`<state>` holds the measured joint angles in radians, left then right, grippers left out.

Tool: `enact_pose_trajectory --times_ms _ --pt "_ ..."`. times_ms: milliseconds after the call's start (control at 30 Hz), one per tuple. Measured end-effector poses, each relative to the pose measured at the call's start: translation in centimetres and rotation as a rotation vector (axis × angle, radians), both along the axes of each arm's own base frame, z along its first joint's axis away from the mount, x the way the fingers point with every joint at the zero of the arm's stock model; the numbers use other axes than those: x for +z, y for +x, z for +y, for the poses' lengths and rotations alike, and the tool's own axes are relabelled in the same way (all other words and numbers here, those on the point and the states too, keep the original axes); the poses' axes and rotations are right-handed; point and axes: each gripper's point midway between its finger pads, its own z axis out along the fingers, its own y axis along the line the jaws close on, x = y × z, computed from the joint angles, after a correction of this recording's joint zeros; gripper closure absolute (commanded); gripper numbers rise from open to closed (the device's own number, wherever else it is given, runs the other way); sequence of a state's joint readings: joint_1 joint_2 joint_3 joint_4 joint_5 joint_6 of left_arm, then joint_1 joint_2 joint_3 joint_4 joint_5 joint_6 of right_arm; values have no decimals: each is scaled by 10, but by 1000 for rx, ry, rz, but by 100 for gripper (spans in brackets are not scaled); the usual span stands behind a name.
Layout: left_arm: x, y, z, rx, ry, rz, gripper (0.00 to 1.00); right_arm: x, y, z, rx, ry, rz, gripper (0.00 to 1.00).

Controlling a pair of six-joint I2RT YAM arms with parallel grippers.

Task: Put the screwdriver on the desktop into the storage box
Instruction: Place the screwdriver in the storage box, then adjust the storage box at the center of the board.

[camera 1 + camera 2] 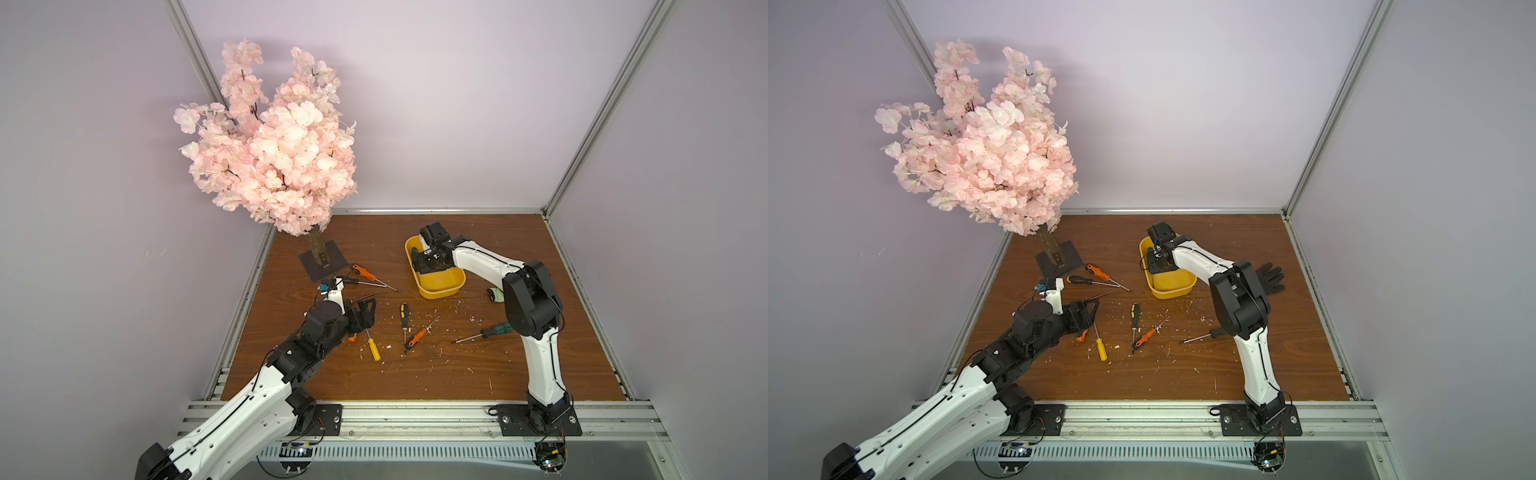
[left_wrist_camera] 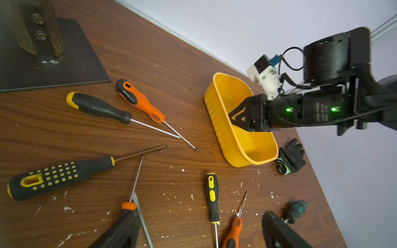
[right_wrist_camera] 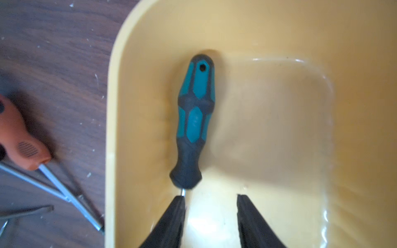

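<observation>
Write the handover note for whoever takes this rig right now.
The left pincer is open and empty above the desktop.
The right pincer is open inside the storage box, gripping nothing.
Done: the teal screwdriver lies in the box.
To do: several more lie on the desktop, including the yellow-handled screwdriver and the green-handled screwdriver.

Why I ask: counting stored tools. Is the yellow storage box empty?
No: in the right wrist view a teal-and-black screwdriver lies inside the storage box.
</observation>
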<state>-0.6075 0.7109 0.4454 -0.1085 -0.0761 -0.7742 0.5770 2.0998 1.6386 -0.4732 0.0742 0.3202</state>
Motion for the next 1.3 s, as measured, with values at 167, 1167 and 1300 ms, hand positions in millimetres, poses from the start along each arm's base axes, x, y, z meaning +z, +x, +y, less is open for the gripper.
enact_pose_trajectory --times_ms 167,1167,1300 --pt "-3 3 -5 -12 0 8 8 11 -24 -12 -2 6 2 59" --pt "-15 6 -16 -63 21 34 6 16 -71 23 45 76 41 53" --pt "-19 8 -24 -102 42 57 7 39 -78 10 11 105 -1 52"
